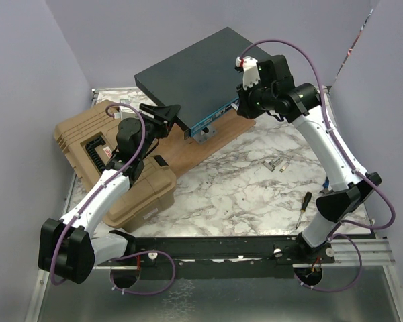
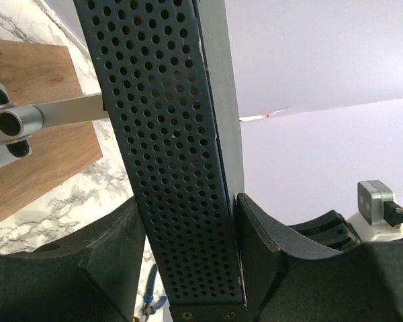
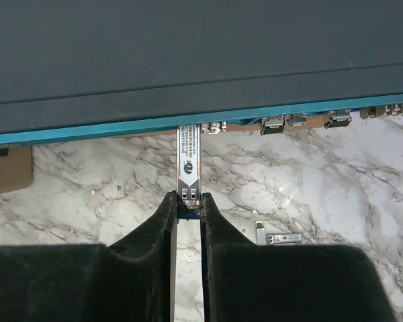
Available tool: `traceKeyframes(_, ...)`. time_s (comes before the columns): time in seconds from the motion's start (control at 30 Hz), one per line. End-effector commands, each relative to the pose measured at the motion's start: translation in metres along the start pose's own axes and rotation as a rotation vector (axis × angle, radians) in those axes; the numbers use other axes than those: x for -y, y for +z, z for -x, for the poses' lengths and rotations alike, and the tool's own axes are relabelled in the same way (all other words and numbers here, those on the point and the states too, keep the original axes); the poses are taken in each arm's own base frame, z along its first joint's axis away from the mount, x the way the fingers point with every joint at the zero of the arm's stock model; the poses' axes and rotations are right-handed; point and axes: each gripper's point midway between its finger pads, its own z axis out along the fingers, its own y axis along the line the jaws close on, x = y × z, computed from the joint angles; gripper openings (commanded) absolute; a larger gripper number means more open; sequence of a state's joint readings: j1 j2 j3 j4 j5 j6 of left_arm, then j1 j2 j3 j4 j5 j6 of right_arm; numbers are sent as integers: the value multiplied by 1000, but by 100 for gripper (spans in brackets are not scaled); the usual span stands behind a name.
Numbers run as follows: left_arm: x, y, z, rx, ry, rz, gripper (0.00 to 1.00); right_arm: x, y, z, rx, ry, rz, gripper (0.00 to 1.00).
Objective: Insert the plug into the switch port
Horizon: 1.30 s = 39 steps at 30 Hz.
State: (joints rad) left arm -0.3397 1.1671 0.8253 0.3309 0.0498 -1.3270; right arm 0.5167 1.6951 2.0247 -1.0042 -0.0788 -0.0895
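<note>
The switch [image 1: 195, 70] is a flat dark grey box with a thin teal front face [image 3: 121, 129], raised at an angle at the back. My left gripper [image 2: 188, 268] is shut on its perforated side wall [image 2: 168, 147], one finger on each side, near the left corner. The plug [image 3: 189, 157] is a slim silver module. My right gripper [image 3: 189, 204] is shut on its rear end. The plug's far end meets the teal face among small ports [image 3: 273, 124]; how deep it sits is hidden. In the top view my right gripper [image 1: 244, 107] stands at the front face.
A tan ribbed case [image 1: 114, 168] lies under my left arm. A wooden board [image 1: 208, 151] lies below the switch, with a silver bracket [image 2: 54, 114]. Loose silver modules [image 1: 277, 163] and a screwdriver [image 1: 302, 208] lie on the marble; blue pliers [image 2: 148, 305] show below.
</note>
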Motion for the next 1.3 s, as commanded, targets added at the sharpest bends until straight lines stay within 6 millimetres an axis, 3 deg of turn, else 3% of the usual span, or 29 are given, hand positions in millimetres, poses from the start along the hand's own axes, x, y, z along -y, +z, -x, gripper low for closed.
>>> traceKeyframes(0.0,8,-3,-4,-25,-85,-34,19,-3,8,4,7,17,25,1)
traceKeyframes(0.37,12,-4,-5,-31,-118,-47,14,-3,17,-6,-1,19,26,1)
traceKeyframes(0.9,5,-6,-8,-37,-101,-37,7,0,1,32,117,26,25,0)
traceKeyframes(1.27,-1,-6,-9,-36,-98,-24,6,-6,-2,38,151,30,60,0)
